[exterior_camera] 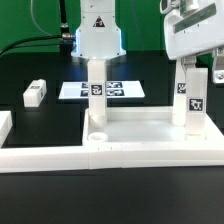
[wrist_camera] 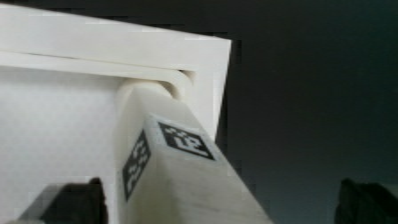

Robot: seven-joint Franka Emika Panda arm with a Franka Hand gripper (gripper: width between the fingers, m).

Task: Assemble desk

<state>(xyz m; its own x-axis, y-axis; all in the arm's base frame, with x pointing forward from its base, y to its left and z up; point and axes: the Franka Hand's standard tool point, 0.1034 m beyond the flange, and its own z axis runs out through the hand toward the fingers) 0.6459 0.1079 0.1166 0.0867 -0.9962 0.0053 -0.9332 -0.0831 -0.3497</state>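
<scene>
White leg (exterior_camera: 189,97) stands upright at the tabletop's (exterior_camera: 140,128) near corner on the exterior view's right, claw (wrist_camera: 221,203) spread wide around it.
Fitting this leg looks finished (seated, it seems); its long axis runs vertical, tag (exterior_camera: 183,88) toward the camera. Next: rise straight clear without nudging it, then fetch the loose leg (exterior_camera: 35,93).

White rounded arm base (exterior_camera: 97,40) with a black triangle sticker (exterior_camera: 97,22); boxy white tool (exterior_camera: 197,68).
</scene>
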